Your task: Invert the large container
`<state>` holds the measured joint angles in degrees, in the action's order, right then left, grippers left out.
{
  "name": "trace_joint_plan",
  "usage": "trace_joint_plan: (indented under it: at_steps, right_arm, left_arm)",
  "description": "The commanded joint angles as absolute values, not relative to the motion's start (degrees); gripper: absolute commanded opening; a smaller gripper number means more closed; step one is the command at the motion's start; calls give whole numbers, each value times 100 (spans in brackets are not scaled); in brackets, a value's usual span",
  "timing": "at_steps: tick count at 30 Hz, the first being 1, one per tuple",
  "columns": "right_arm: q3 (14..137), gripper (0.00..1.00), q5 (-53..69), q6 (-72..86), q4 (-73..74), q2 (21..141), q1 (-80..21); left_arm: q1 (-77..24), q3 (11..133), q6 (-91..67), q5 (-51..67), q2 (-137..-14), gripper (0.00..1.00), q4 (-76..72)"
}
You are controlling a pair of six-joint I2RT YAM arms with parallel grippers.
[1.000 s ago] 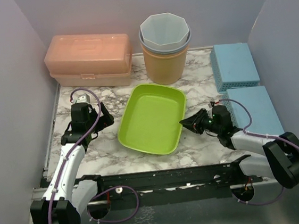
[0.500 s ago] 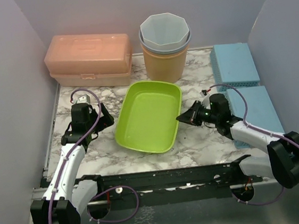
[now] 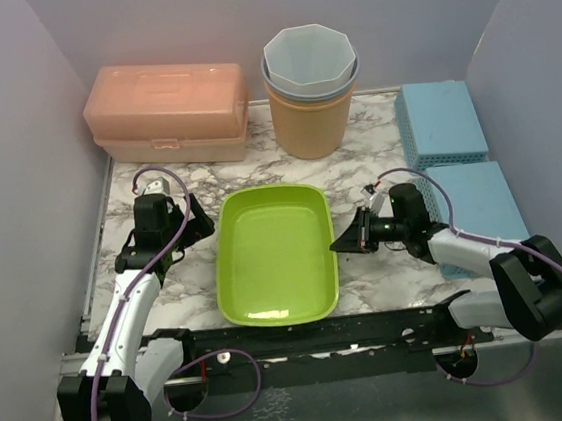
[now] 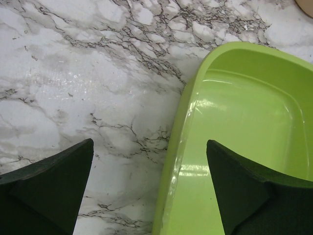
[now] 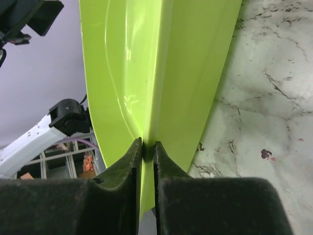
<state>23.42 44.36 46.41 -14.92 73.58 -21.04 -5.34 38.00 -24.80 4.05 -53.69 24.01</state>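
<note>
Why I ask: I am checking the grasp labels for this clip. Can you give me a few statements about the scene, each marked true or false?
1. The right pincer is shut on the rim of the green tray. True.
2. The left pincer is shut on the tray's other rim. False: it stands open, one finger over the marble table and the other over the tray.
3. The green tray lies upside down. False: its hollow faces up.
4. A pale bin sits nested inside the orange bin. True.
</note>
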Motion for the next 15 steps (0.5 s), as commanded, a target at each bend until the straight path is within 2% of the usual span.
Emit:
trace_joint_plan:
  at_steps: [1,6,10,12,15]
  right_arm:
    - [2115,14,4912,4736,-2149,7628,-2118]
    - [1785,29,4954,5590,-3436,8011,-2118]
    - [1734,35,5346,5826,-4109,8417,-2118]
    - [1664,34,5327,5955,-4322,8497,-2118]
    - [1561,25,5294,6043,-4497,8523,-2118]
  left_arm:
    - [-518,3724,-2450,386,-5400,99,2329]
    - [-521,3726,-2453,441,-5473,99,2329]
    - [-520,3725,-2465,478,-5520,99,2329]
    - [-523,3735,-2466,475,-5529,99,2329]
    - [-519,3730,-2474,476,-5531,99,2329]
